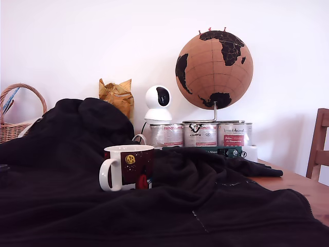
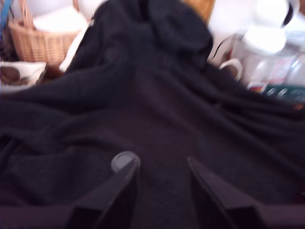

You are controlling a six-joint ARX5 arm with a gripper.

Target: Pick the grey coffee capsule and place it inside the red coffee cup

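Observation:
The red coffee cup (image 1: pixel 128 167) stands on the black blanket (image 1: pixel 205 206), its white handle towards the exterior view's left and a round yellow emblem on its side. In the blurred wrist view a white handle of another cup (image 2: pixel 232 67) shows, far beyond the fingers. The grey coffee capsule (image 2: pixel 123 160) lies on the blanket (image 2: pixel 157 109), right at the tip of one dark finger (image 2: pixel 119 191) and outside the gap. My gripper (image 2: pixel 162 163) is open with nothing between its fingers. Neither the gripper nor the capsule shows in the exterior view.
Three silver tins (image 1: pixel 200 135) stand behind the cup under a cork globe (image 1: pixel 214 63), with a white camera (image 1: pixel 158 103) on top of the left one. A wicker basket (image 1: pixel 13 126) sits at the exterior view's left and a wooden chair (image 1: pixel 320 146) at its right.

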